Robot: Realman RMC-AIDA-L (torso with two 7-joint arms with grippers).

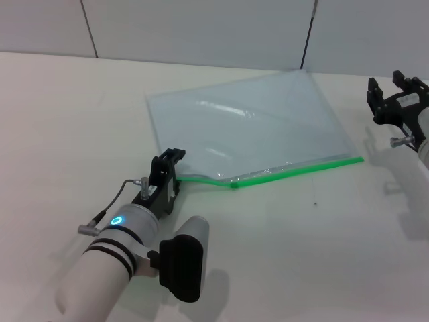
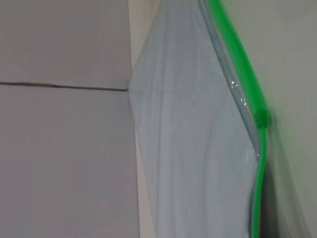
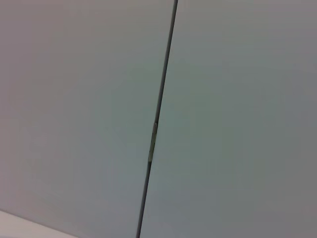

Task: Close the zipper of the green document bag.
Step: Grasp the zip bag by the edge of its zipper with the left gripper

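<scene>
In the head view there is one green document bag (image 1: 251, 127), one zipper (image 1: 281, 173) along its near long edge, and two grippers. The bag lies flat on the white table (image 1: 60, 114), turned askew, with one corner reaching towards the wall panels (image 1: 201, 30) at the back. The zipper's long axis runs from the left gripper up and rightwards to the bag's right-hand corner, so its far end points at the robot's right side. A small slider tab (image 1: 234, 183) sits on the strip about a third of the way along from the left end.

The left gripper (image 1: 173, 163) reaches forward from the lower left, its arm low over the table, and its fingers are at the bag's near left corner, where the zipper begins. How far they are open or closed at that corner, and whether they grip it, is hard to make out. The right gripper (image 1: 394, 86) hovers at the right edge, well apart from the bag, with its fingers spread and nothing between them.

In the left wrist view, one bag (image 2: 193, 144) and one zipper (image 2: 242, 69) are in view; the strip runs lengthwise away from the camera, with the slider tab (image 2: 262, 117) partway along. The gripper's own fingers do not show.

The right wrist view shows only wall panels (image 3: 74, 109) and the one seam (image 3: 156, 119) between them.
</scene>
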